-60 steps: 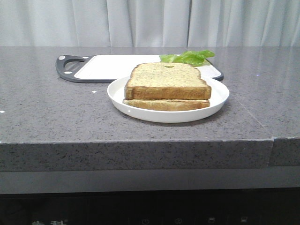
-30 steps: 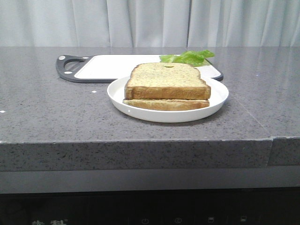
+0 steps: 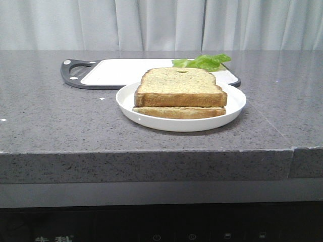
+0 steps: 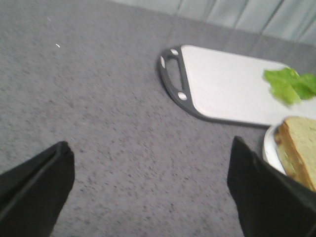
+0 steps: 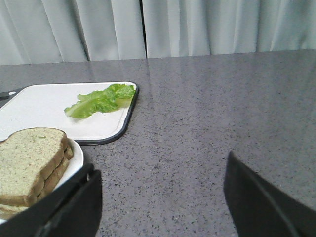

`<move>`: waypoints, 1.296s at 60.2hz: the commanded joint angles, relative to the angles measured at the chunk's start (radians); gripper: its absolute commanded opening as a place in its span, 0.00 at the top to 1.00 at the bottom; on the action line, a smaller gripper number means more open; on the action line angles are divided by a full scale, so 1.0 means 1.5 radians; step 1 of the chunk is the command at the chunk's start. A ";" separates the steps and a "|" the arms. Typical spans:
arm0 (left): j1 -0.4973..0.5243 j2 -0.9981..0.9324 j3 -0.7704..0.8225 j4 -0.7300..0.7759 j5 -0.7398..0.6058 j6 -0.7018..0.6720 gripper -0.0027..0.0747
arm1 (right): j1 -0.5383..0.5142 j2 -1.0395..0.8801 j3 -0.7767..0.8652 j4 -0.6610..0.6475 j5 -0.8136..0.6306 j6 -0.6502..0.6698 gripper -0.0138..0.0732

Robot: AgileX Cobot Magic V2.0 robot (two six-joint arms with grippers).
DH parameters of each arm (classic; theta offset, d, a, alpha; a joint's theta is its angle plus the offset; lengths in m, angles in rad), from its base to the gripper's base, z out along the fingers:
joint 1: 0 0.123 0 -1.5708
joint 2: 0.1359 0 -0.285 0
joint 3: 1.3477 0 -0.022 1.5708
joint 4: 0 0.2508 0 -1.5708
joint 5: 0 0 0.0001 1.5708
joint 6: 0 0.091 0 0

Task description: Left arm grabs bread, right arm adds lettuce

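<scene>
The bread (image 3: 180,86), a thick tan speckled slice, lies on top of a thinner slice (image 3: 179,112) on a white plate (image 3: 233,108). It also shows in the right wrist view (image 5: 29,163) and at the edge of the left wrist view (image 4: 300,151). The lettuce (image 3: 203,61) lies on the white cutting board (image 3: 121,70), behind the plate; it shows too in the right wrist view (image 5: 101,100) and the left wrist view (image 4: 289,85). My left gripper (image 4: 150,185) is open and empty over bare counter, left of the plate. My right gripper (image 5: 160,195) is open and empty, right of the plate.
The cutting board's black handle (image 3: 73,70) points left. The grey stone counter (image 3: 50,116) has a front edge near the camera and a seam at the right (image 3: 293,148). A pale curtain (image 3: 161,22) hangs behind.
</scene>
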 commanded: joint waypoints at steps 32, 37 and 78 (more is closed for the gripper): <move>-0.356 0.555 -0.397 -0.048 0.051 0.011 0.17 | -0.004 0.012 -0.023 -0.007 -0.051 -0.004 0.22; -0.371 0.603 -0.432 -0.048 0.055 0.011 0.17 | -0.004 0.012 -0.023 -0.007 -0.051 -0.004 0.22; -0.382 0.704 -0.478 -0.049 0.058 0.011 0.62 | -0.004 0.012 -0.023 -0.007 -0.051 -0.004 0.22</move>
